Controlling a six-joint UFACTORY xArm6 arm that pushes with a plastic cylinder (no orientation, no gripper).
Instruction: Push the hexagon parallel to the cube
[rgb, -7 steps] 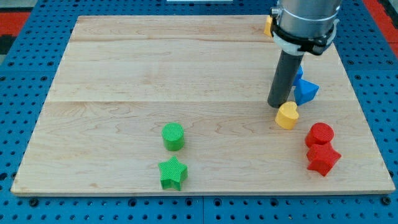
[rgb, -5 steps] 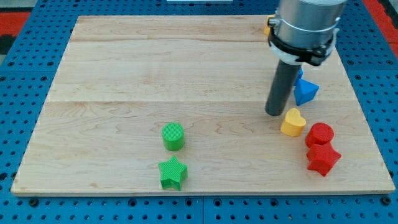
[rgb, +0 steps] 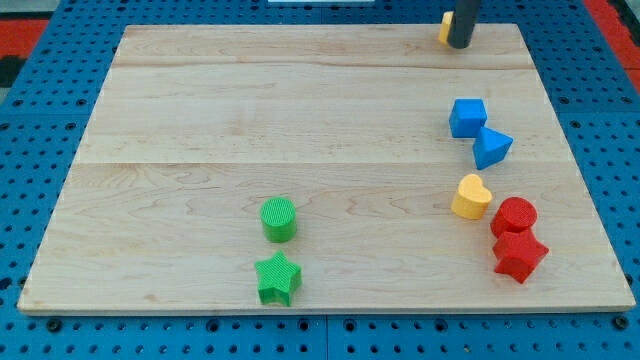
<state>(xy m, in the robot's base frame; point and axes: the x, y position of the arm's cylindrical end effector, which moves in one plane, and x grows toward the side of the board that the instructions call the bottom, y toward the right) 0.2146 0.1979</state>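
My tip (rgb: 460, 45) rests on the board near its top right edge. It touches or stands just right of a yellow block (rgb: 443, 27), which it mostly hides, so I cannot make out the block's shape. The blue cube (rgb: 467, 117) sits well below the tip, on the right side of the board. A blue triangular block (rgb: 492, 147) touches the cube's lower right.
A yellow heart (rgb: 471, 196) lies below the blue blocks. A red cylinder (rgb: 514, 216) and a red star (rgb: 519, 255) sit at its lower right. A green cylinder (rgb: 279, 219) and a green star (rgb: 278, 279) stand low in the middle. The wooden board (rgb: 250, 100) ends just right of the tip.
The rod first nudged the yellow heart a little down and right. It then moved from beside the heart up to the yellow block at the view's top.
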